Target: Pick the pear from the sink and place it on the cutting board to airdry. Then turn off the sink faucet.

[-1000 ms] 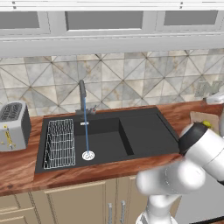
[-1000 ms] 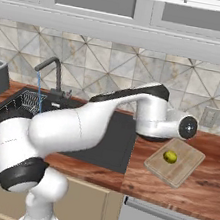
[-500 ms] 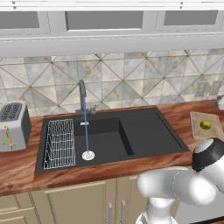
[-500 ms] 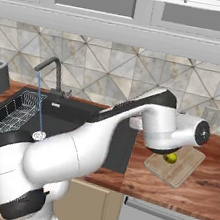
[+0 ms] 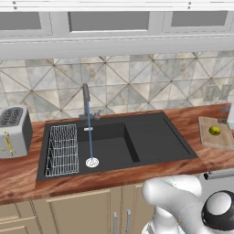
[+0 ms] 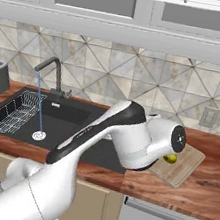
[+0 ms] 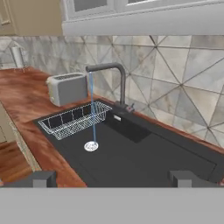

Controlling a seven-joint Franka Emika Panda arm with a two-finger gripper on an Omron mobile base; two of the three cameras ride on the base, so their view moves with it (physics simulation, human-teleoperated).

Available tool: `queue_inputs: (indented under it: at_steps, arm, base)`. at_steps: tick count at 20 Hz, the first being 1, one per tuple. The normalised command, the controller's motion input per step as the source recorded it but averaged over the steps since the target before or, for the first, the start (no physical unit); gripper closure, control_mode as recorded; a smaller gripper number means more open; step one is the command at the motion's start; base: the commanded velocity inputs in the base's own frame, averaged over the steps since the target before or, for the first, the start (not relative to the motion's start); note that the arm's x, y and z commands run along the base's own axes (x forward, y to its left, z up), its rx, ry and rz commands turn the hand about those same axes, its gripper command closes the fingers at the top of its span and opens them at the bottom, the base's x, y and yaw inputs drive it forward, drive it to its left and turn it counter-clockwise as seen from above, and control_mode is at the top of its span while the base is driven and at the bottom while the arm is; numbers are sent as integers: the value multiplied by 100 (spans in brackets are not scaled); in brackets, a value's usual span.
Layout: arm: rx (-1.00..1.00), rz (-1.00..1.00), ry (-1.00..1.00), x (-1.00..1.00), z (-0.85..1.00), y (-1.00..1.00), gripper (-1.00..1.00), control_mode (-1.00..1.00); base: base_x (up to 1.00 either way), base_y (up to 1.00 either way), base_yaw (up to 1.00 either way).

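Note:
The yellow-green pear (image 5: pixel 214 130) rests on the tan cutting board (image 5: pixel 218 135) at the counter's right end, free of the gripper. From the other side the pear (image 6: pixel 172 158) peeks out past my arm, still on the cutting board (image 6: pixel 182 168). The black sink (image 5: pixel 151 137) lies mid-counter. Its faucet (image 5: pixel 85 97) runs a thin stream of water onto the silver drain (image 5: pixel 92 162). In the hand view my gripper (image 7: pixel 113 179) is open and holds nothing. It faces the sink (image 7: pixel 144 162), the faucet (image 7: pixel 117 78) and its small lever (image 7: pixel 130 106) from a distance.
A white wire rack (image 5: pixel 61 150) sits in the basin's left part. A silver toaster (image 5: pixel 13 131) stands on the counter left of the sink. My bulky white arm (image 6: pixel 127 140) hangs in front of the counter between sink and board.
The arm has drawn back from over the cutting board and dropped lower, toward the counter's front. The pear has stayed put on the board. Water keeps running.

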Motion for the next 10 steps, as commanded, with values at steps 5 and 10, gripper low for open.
queue_inputs:
  at_steps: [5, 10]
  arm:
    - [-6, 1, -15, -42, 6, 92, -100, -100]
    - [-1, 16, -21, -6, 17, 45, -100, -100]
  base:
    - [0, 0, 0]
    - [0, 0, 0]
